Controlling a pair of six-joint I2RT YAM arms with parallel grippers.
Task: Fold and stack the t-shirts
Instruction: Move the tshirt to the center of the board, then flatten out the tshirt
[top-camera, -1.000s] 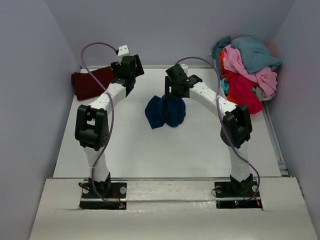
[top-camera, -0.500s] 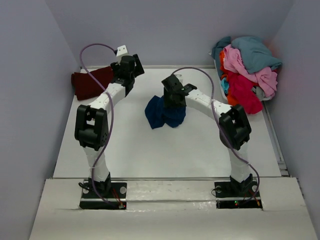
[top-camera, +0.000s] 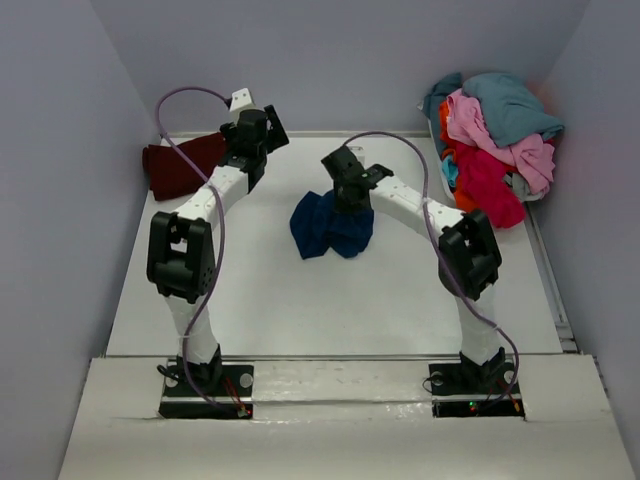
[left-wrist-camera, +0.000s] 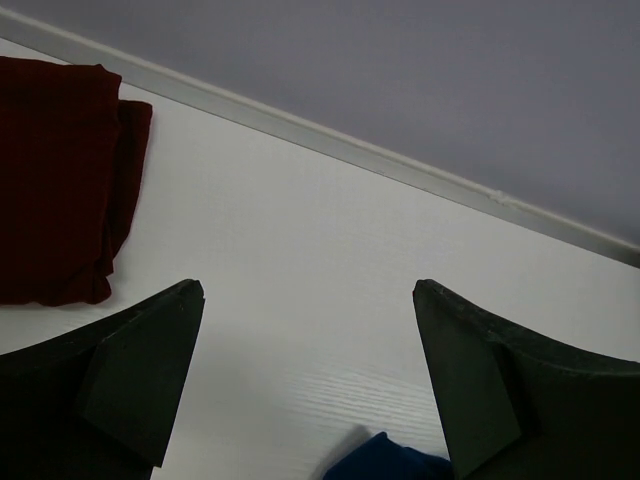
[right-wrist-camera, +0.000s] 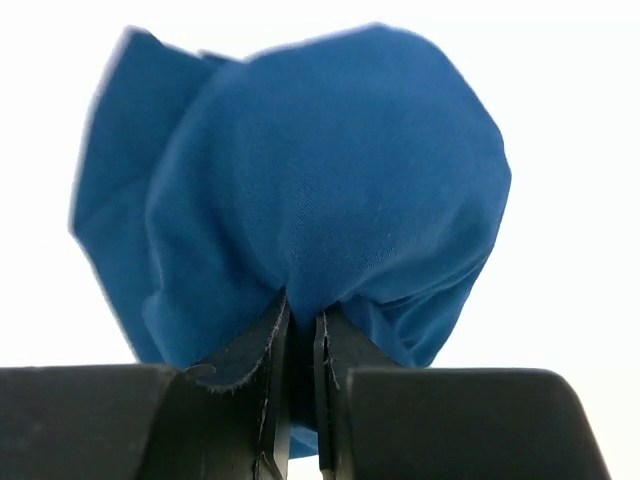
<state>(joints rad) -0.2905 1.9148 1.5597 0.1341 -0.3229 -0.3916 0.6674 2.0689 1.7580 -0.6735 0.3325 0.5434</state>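
White desk (top-camera: 300, 300) is bearing a crumpled blue t-shirt (top-camera: 320, 232); my right claw (right-wrist-camera: 300, 325) is pinching it, probably for lifting, my left claw (left-wrist-camera: 308, 295) hovering wide open.

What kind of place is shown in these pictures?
Probably a robot test cell, not a home: plain grey walls enclose a white table, the left arm and right arm are bolted at its near edge, and a heap of t-shirts lies in the far right corner.
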